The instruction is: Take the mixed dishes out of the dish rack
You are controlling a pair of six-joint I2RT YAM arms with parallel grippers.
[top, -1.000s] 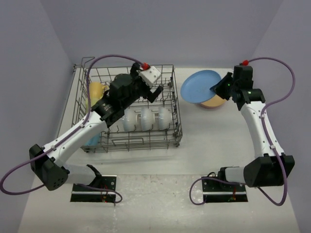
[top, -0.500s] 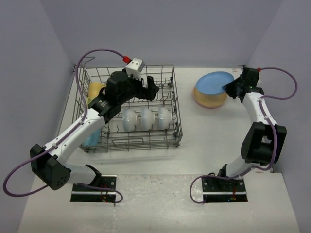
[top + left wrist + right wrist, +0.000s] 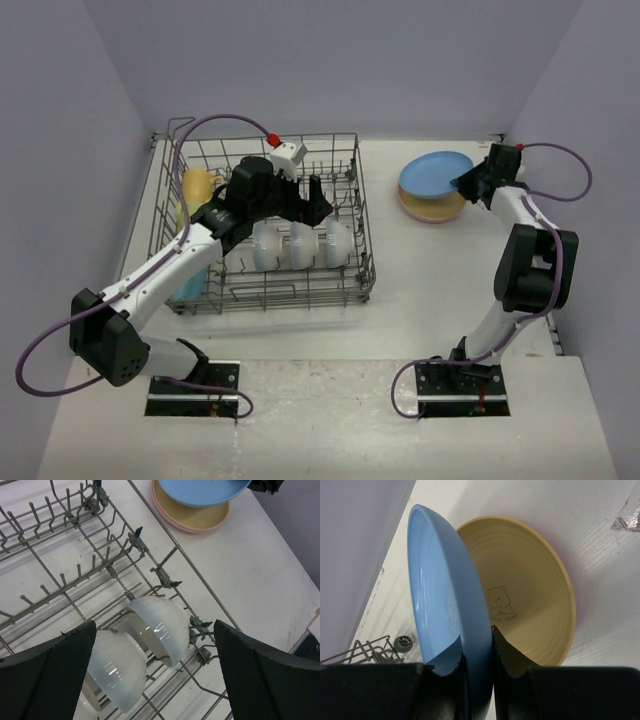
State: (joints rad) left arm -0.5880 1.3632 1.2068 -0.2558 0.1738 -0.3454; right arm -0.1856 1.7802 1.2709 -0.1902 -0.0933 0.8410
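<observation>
1. Judging by how things lie, the plates are nearly finished. All three are out of the dish rack [image 3: 290, 300] and gathered at the far right of the table [image 3: 430, 290]. There the orange plate [image 3: 530, 595] rests on the pink plate [image 3: 161, 514].
2. The right claw [image 3: 477, 655] pinches the rim of the blue plate [image 3: 440, 595], holding it tilted over the orange one. It is not yet let go, so this step looks close to its end.
3. Left in the rack are three white bowls [image 3: 300, 245], on edge in a row at the near right. A yellow mug [image 3: 198, 185] sits at the far left and a light-blue mug [image 3: 192, 280] at the near left.
4. The left claw [image 3: 154, 630] is spread wide above the bowls and grips nothing.
5. Upright tines and rack wires crowd the bowls, so a lift probably has to go upward. The left arm crosses over the mugs' side of the rack. The plate stack is well apart from the rack.
</observation>
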